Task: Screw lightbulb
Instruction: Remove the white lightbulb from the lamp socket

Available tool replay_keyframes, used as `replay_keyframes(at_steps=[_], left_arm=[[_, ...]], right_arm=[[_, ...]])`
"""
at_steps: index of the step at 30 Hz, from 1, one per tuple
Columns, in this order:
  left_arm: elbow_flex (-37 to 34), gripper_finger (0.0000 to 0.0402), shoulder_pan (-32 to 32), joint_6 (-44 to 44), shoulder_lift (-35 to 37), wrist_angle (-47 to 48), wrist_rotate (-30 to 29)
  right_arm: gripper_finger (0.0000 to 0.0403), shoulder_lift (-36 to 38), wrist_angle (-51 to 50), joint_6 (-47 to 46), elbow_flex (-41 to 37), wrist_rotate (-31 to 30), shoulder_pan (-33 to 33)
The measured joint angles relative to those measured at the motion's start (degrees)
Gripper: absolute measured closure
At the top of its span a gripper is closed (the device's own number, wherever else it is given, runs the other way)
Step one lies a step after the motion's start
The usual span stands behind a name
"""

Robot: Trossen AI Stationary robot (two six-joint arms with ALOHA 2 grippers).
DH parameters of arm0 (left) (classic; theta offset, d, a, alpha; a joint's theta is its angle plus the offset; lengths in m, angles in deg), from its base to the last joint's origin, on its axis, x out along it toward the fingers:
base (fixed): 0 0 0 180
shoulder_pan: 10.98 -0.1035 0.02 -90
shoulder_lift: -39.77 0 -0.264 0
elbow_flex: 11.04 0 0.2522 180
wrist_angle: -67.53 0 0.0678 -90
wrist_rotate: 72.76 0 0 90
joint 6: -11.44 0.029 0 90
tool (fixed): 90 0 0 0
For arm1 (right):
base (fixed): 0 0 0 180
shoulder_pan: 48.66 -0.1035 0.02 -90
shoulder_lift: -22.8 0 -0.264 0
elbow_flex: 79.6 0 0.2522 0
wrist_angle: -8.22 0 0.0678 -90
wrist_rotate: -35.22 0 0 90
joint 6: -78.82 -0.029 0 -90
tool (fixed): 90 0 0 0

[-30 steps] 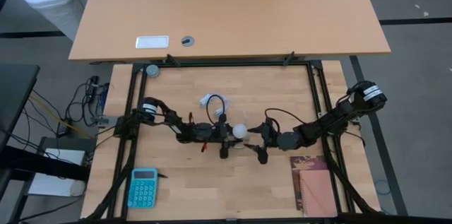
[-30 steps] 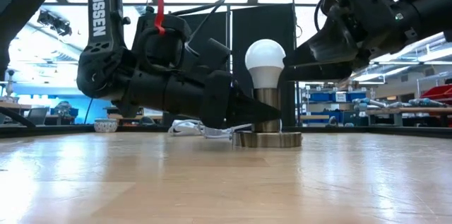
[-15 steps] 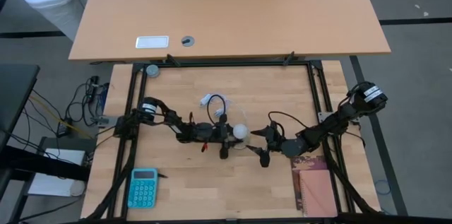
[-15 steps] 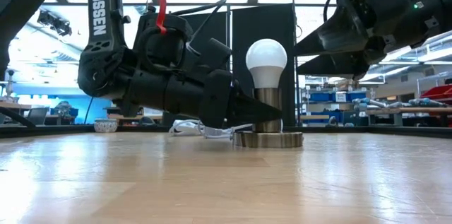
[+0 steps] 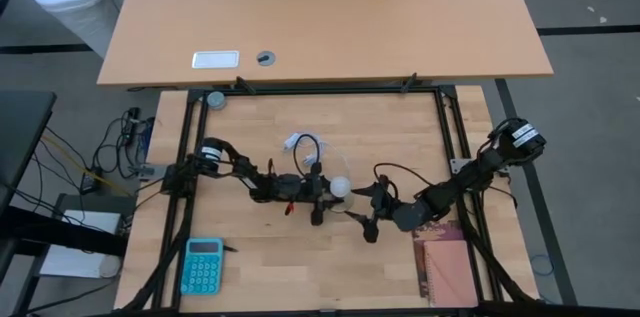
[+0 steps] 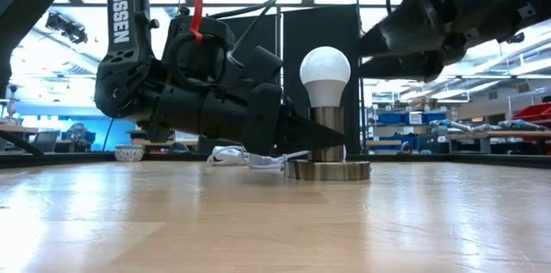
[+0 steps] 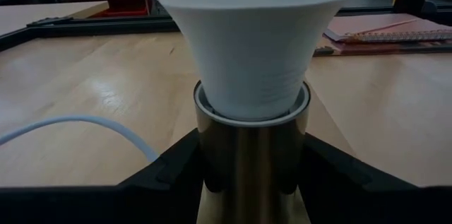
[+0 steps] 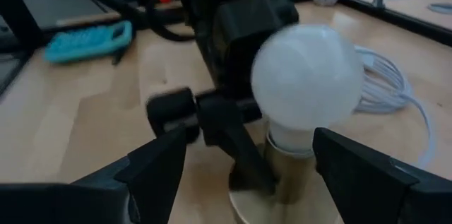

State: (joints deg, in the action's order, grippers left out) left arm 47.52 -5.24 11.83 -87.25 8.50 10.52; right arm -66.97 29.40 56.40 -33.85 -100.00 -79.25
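Observation:
The white lightbulb (image 6: 325, 71) stands upright with its narrow end in the metal barrel of the socket (image 6: 325, 133), whose round flat base (image 6: 327, 170) rests on the table; the bulb also shows in the high view (image 5: 342, 187). My left gripper (image 5: 320, 200) lies low at the table's middle, shut on the socket barrel. My right gripper (image 5: 367, 208) is open just right of the bulb and above the socket. In the right wrist view its right fingertip overlaps the bulb's lower edge without touching it. My left gripper pinches the socket's metal barrel (image 7: 251, 174) between its two fingers, just below the rim where the bulb (image 7: 254, 47) enters. The fingers come level from the table's left side. The socket stands upright with its base on the table.
The socket's white cable (image 5: 303, 145) lies coiled just behind the bulb. A teal calculator (image 5: 203, 265) lies at the near left and a notebook (image 5: 446, 262) at the near right. A small round jar (image 5: 216, 100) sits at the far left corner.
My right gripper has shifted a little and risen slightly. The bulb and socket have stayed upright in place, and my left gripper has kept still.

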Motion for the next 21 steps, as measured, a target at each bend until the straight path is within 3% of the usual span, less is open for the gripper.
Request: replay_keyframes(at_steps=[16, 21], left_arm=[[0.0, 0.0208, 0.0, -0.5, 0.0, 0.0, 0.0], [0.0, 0.0208, 0.0, -0.8, -0.1, -0.1, -0.6]], right_arm=[[0.0094, -4.3, 0.5, -4.3, 0.0, -5.5, -0.5], [0.0094, -9.7, 5.7, -5.5, 0.0, -15.1, -3.2]])
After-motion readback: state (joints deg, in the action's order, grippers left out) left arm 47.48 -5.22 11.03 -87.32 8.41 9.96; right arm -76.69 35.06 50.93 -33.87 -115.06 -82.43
